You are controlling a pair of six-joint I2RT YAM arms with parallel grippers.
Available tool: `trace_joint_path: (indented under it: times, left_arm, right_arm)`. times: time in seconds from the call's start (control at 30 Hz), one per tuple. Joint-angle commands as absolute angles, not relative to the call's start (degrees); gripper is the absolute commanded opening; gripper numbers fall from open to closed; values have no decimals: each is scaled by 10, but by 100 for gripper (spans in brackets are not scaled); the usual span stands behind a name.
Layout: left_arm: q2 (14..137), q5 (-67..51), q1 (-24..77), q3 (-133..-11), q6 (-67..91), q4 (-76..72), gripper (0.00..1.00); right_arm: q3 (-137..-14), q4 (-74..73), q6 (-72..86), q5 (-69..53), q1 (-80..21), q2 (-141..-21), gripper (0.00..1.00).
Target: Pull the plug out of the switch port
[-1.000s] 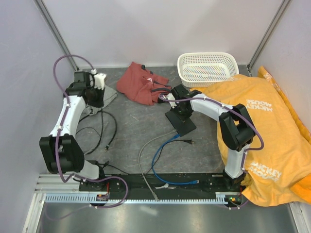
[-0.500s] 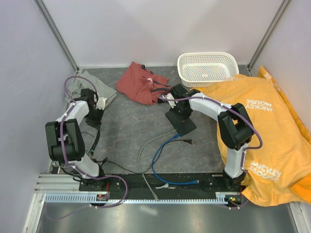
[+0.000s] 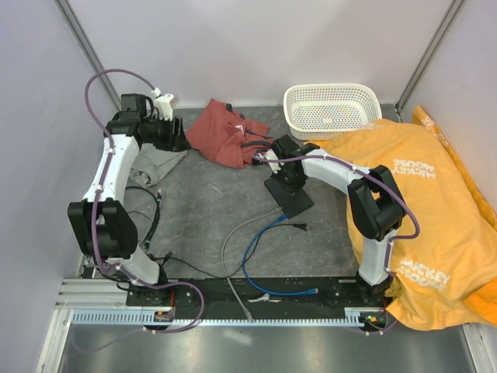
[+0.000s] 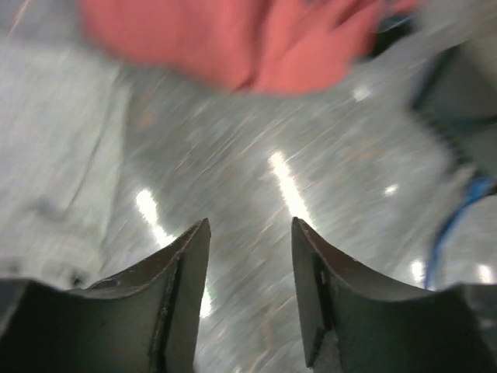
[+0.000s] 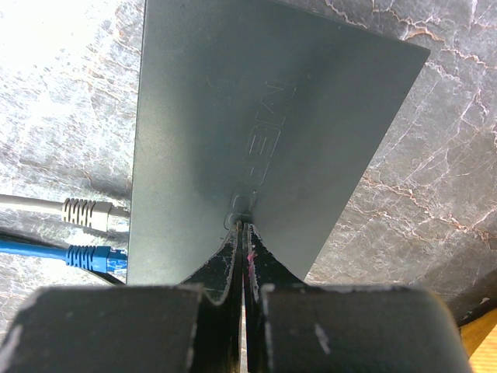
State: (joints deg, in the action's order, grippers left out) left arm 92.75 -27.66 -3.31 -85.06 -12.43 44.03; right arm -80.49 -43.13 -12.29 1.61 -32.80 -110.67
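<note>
The switch (image 3: 289, 196) is a flat black box lying mid-table, and it fills the right wrist view (image 5: 256, 116). Two plugs sit in its left edge, a grey plug (image 5: 93, 211) and a blue plug (image 5: 95, 256). Their cables (image 3: 250, 247) curl toward the near edge. My right gripper (image 5: 245, 227) is shut, tips resting on the switch's top face, holding nothing (image 3: 283, 180). My left gripper (image 3: 175, 138) hangs at the back left beside the red cloth. Its view is blurred, and its jaws (image 4: 250, 225) stand open and empty above the table.
A red cloth (image 3: 229, 132) lies at the back centre and a grey cloth (image 3: 155, 162) under the left arm. A white basket (image 3: 332, 109) stands back right beside a large orange cloth (image 3: 423, 194). Black cables (image 3: 155, 214) loop at the left, and a black plug (image 3: 301, 227) lies near the switch.
The left arm dipped toward the black cables, then swung up and back toward the red cloth, and its jaws opened. The right arm and switch stayed put.
</note>
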Motion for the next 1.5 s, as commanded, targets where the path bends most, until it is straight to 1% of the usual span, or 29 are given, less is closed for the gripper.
trace_joint_path:
  times: [0.0, 0.03, 0.1, 0.13, 0.23, 0.27, 0.3, 0.6, 0.77, 0.87, 0.97, 1.0, 1.07, 1.1, 1.2, 1.33, 1.43, 1.47]
  left_arm:
    - [973, -415, 37, -910, -30, 432, 57]
    - [992, -423, 72, -918, -15, 428, 57]
    - [1005, -445, 105, -917, -5, 407, 57]
    - [1017, -453, 132, -906, 29, 396, 58]
    - [1038, -471, 172, -880, 82, 350, 58]
    - [1058, -464, 181, -881, 85, 349, 61]
    - [1069, -461, 194, -882, 90, 352, 62]
    - [1155, -499, 249, -846, 78, 332, 60]
    - [1197, -505, 264, -846, 91, 306, 59]
    - [1242, -504, 267, -875, 95, 303, 57]
    - [1297, -511, 266, -938, 103, 306, 56]
    - [1313, -515, 266, -990, 102, 310, 56]
    - [1360, -532, 266, -1045, 95, 320, 56]
    - [1373, -533, 266, -1093, 83, 325, 57]
    - [1408, -521, 262, -1152, 67, 330, 57]
    - [1404, -539, 250, -1165, 69, 328, 58]
    - [1357, -553, 240, -1119, 86, 327, 58]
    - [1327, -560, 238, -1080, 84, 327, 58]
  right_arm:
    - [-782, -345, -124, -8, -337, -1150, 0]
    - [-781, -345, -123, -8, -337, -1147, 0]
    - [-775, -351, -123, -12, -334, -1143, 0]
    - [-773, -351, -124, -12, -332, -1137, 0]
    - [-763, -351, -131, -11, -320, -1123, 0]
    - [-759, -351, -136, -5, -318, -1119, 0]
    - [-759, -351, -141, -4, -319, -1108, 0]
    - [-732, -354, -153, 8, -314, -1057, 0]
    - [-711, -352, -150, 5, -303, -1045, 0]
    - [-711, -353, -145, 2, -296, -1040, 0]
    - [-712, -356, -145, 1, -292, -1035, 0]
    - [-711, -355, -144, 2, -291, -1033, 0]
    - [-708, -355, -143, 2, -287, -1029, 0]
    - [-706, -356, -143, 3, -283, -1027, 0]
    - [-698, -358, -144, 5, -280, -1020, 0]
    - [-686, -360, -146, 5, -278, -1013, 0]
    - [-685, -358, -146, 4, -277, -1012, 0]
    - [-686, -357, -147, 4, -277, -1014, 0]
